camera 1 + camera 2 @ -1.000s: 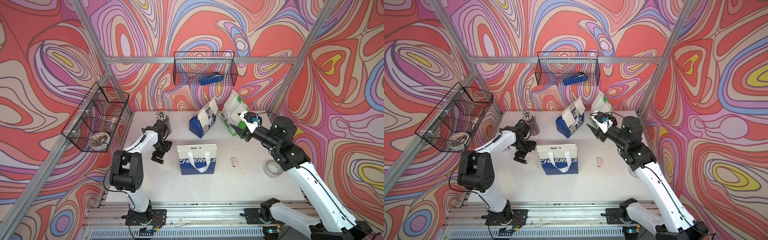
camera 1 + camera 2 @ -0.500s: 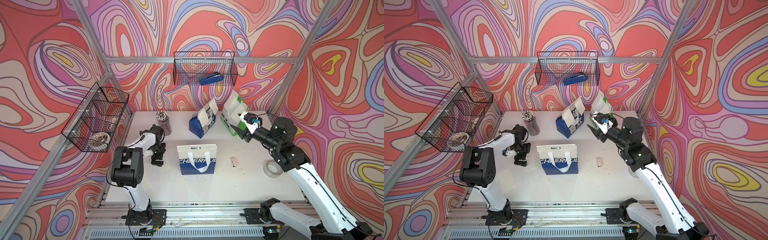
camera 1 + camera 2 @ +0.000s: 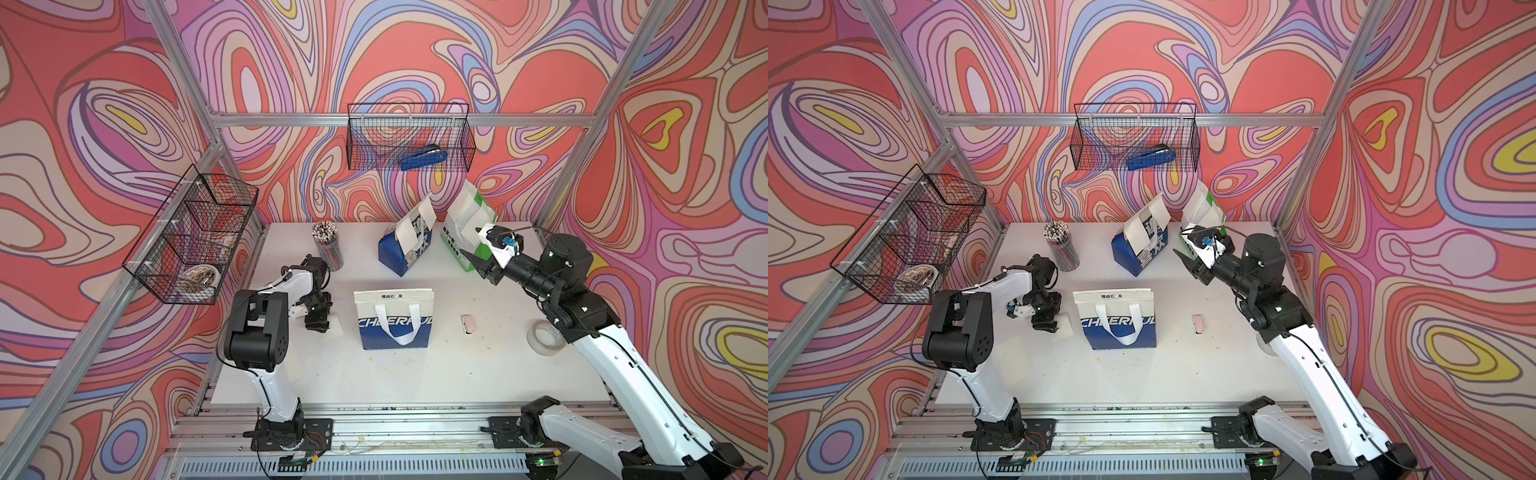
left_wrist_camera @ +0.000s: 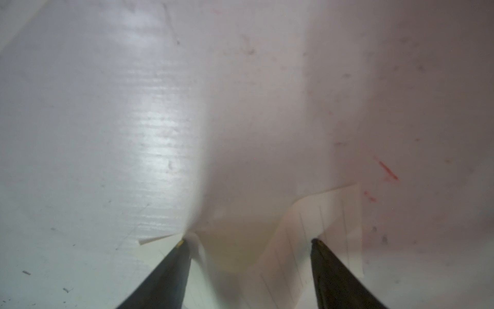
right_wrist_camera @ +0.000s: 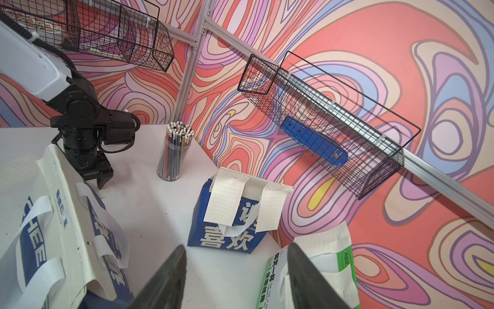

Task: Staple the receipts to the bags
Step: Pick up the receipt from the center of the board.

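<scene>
Nearest the front edge of the table (image 3: 1142, 382), a spare receipt (image 3: 1014, 358) lies flat beside the left arm. Further in, a tape roll (image 3: 545, 337) sits on the table close to the right arm. A small pink item (image 3: 468, 324) lies to the right of the CHEERFUL bag (image 3: 376, 300). That bag occupies the middle of the table, white handles hanging over its face. Just left of it, the left gripper (image 3: 319, 326) points straight down onto a second receipt (image 4: 334, 216). The left wrist view shows its fingers apart with both tips on the paper, and the sheet is bowed up between them. The sheet is not actually pinched yet. Beyond, a cup of pencils (image 3: 330, 249) stands toward the back left of the table. The blue-white bag (image 3: 399, 257) stands upright at the back centre, with two lined receipts (image 5: 224, 199) hanging from its top edge. The green-white bag (image 3: 452, 243) stands to its right, a further receipt (image 5: 324, 240) against its upper part. The right gripper (image 3: 479, 266) is held above the table just in front of this bag, fingers apart and nothing between them. On the back wall, a wire basket (image 3: 361, 137) holds a blue stapler (image 3: 424, 159).
</scene>
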Tool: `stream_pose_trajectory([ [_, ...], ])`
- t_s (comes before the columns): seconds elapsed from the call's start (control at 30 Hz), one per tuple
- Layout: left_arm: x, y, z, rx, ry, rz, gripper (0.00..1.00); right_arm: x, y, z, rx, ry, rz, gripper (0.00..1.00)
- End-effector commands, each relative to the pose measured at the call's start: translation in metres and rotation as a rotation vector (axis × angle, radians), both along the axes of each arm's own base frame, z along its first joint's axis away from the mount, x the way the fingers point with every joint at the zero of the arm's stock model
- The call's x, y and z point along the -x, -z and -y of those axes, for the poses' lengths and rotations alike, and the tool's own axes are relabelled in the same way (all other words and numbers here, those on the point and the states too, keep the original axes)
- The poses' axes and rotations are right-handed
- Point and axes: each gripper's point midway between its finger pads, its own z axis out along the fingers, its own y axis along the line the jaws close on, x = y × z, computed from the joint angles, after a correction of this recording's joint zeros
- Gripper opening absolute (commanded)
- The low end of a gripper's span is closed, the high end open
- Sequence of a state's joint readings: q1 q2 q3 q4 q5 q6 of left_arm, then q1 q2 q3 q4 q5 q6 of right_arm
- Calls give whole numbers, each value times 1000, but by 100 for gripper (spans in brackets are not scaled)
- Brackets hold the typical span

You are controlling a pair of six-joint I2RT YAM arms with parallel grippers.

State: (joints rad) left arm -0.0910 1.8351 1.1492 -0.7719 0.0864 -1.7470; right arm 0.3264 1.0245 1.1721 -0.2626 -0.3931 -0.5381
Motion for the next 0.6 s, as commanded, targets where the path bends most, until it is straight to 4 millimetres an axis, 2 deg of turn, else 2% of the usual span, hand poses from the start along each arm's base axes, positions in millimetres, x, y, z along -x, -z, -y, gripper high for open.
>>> stream_pose_trajectory([
  [0.0, 22, 24, -4, -30, -3, -103, 45, 2, 4, -3, 7, -15, -16, 61],
  [0.03, 26, 23, -6, -38, 1, -109, 38, 2, 5, -3, 7, -16, -17, 61],
  [0.13, 32, 19, -9, -53, 34, -103, 35, 3, 4, -4, 3, -19, -17, 61],
  [0.2, 32, 14, -9, -47, 66, -75, 29, 3, 3, -6, -14, -33, -30, 61],
  [0.27, 29, 5, -7, -29, 97, -24, 22, 7, 6, -18, -37, -103, -70, 61],
  [0.43, 17, -18, -4, 51, 158, 138, 21, 13, 21, -56, -93, -291, -233, 59],
  [0.57, 18, -43, -9, 71, 194, 227, 20, 13, 28, -76, -99, -350, -282, 60],
])
